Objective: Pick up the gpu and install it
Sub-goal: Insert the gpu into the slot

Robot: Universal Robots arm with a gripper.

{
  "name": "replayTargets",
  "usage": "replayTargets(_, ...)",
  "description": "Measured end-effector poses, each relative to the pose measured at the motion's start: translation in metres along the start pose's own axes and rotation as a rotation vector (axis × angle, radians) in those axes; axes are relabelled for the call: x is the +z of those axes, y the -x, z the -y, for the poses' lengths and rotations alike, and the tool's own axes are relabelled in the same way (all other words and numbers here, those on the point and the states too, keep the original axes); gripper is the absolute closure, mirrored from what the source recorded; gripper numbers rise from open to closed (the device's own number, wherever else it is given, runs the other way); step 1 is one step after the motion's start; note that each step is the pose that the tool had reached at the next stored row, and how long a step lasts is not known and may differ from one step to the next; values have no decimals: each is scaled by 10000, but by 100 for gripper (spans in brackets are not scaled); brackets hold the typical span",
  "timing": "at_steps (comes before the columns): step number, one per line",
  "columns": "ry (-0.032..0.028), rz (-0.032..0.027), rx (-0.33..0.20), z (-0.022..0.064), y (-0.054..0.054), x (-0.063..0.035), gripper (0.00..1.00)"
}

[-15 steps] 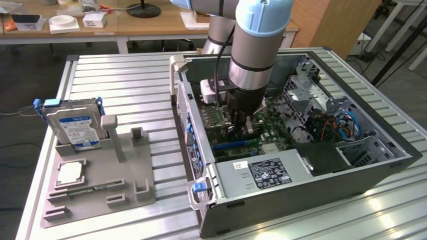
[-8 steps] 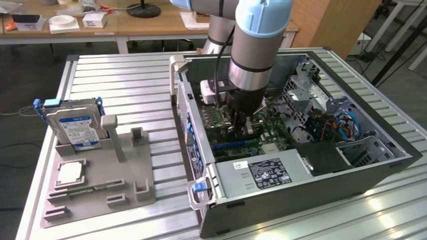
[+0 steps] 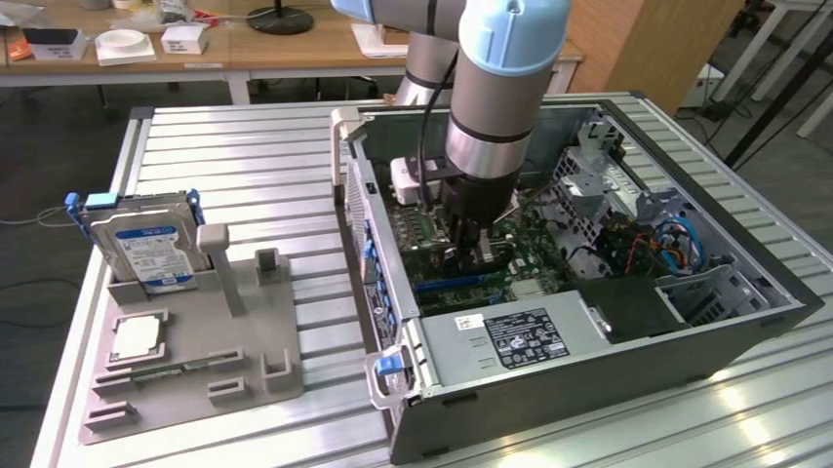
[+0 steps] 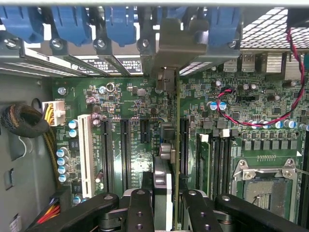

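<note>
- gpu (image 4: 163,179) sat edge-on to the wrist camera, upright over the motherboard (image 4: 130,96), between two black expansion slots (image 4: 124,145).
- Its metal bracket end (image 4: 178,46) reached the rear slot openings, beside the blue retention clips (image 4: 67,24).
- Couldn't tell whether the card's edge was seated in a slot.
- pincer (image 4: 166,203) was clenched on the gpu, one black finger (image 4: 140,210) on each face of the card.
- Exterior view: pincer (image 3: 475,244) was down inside the open PC case (image 3: 729,331), centre of frame, arm coming in from the top.
- Near the card on the board: white slot (image 4: 86,154), CPU socket (image 4: 263,186), red-black wire (image 4: 251,123).
- Power supply (image 3: 514,341) lay in the case, below the pincer in the frame.
- Exterior view's left: grey holder tray (image 3: 195,361) on the counter (image 3: 234,146), well apart from the case.
- Tray carried a hard drive (image 3: 143,249) standing upright at the back, a CPU chip (image 3: 137,336) flat in front of it, and a memory stick (image 3: 176,370) just below that.
</note>
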State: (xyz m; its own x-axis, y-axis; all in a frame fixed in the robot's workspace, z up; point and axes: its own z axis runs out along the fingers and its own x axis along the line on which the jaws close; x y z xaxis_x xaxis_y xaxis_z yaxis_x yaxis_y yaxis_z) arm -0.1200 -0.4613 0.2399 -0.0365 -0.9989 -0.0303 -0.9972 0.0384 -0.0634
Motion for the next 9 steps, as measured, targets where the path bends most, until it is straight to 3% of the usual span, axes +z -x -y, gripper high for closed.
replayTargets(9, 0, 0, 0, -2, 9, 9, 72)
